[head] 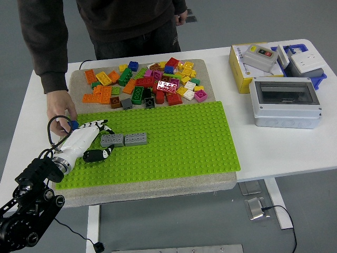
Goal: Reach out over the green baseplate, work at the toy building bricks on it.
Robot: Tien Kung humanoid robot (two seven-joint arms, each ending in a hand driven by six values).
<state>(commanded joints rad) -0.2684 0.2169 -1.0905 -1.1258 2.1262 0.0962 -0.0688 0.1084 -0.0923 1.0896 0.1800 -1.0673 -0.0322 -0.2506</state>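
The green baseplate (184, 137) lies on a beige mat across the table's middle. Two grey bricks sit on its left part: the left grey brick (111, 139) and the right grey brick (136, 138), end to end and touching or nearly so. My left hand (104, 140), white with black fingertips, reaches in from the lower left. It is shut on the left grey brick, with fingers above it and the thumb below. A person's hand (59, 110) holds a small blue brick (75, 125) over the plate's back left corner, close beside my hand. My right arm is out of view.
A pile of loose coloured bricks (147, 84) covers the mat behind the plate. At the right stand a yellow box (243, 71), a grey enclosure with a clear lid (284, 103) and a blue tray (304, 52). The person leans over the far left edge.
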